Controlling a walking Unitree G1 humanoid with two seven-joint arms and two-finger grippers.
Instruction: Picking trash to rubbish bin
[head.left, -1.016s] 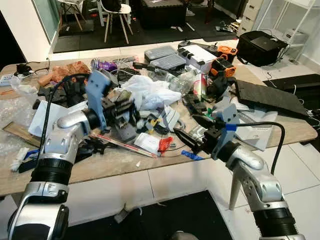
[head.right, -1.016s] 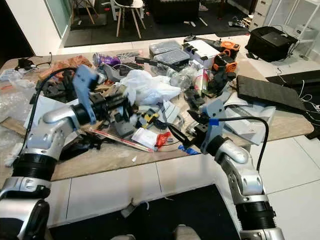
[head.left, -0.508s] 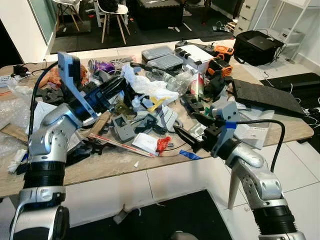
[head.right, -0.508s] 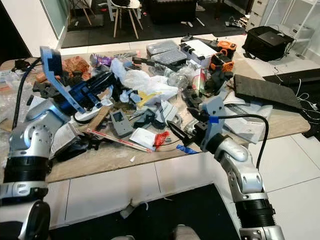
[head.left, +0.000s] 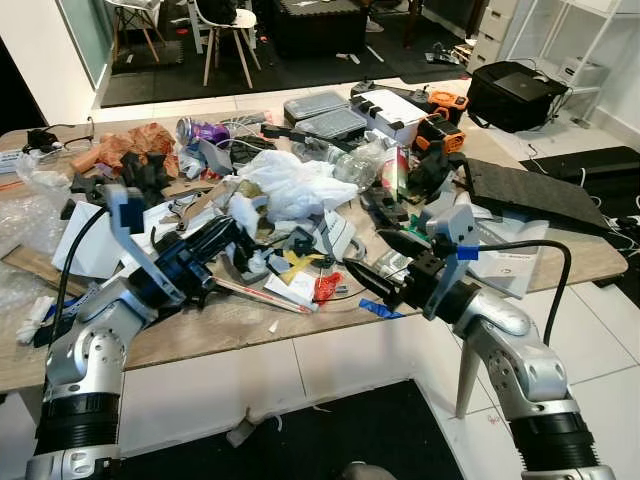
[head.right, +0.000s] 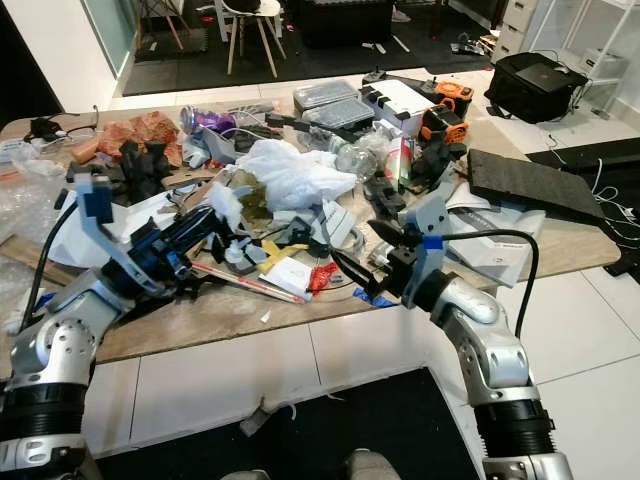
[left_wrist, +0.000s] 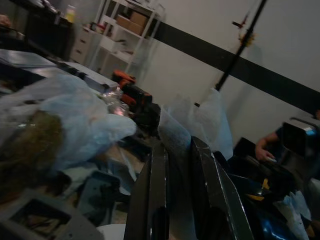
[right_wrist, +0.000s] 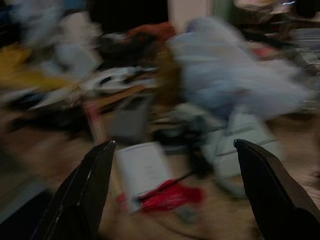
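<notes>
Left gripper (head.left: 228, 232), left of centre in the head view, is clamped on a white scrap (left_wrist: 200, 117); the scrap pokes up between its fingers (left_wrist: 212, 192). Right gripper (head.left: 372, 262), mid-frame, is spread wide over the table (head.left: 250, 325), empty. Keep the pinch firm, lift clear of the clutter, then carry to the bin.

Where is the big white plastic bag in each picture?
Left eye view: the big white plastic bag lies mid-table, amid the clutter.
Right eye view: same spot, mid-table.
Left wrist view: a pale lump beyond the left gripper, which pinches a white scrap.
Right wrist view: a blurred pale shape.
Landmark: the orange and black tool past the bag.
</notes>
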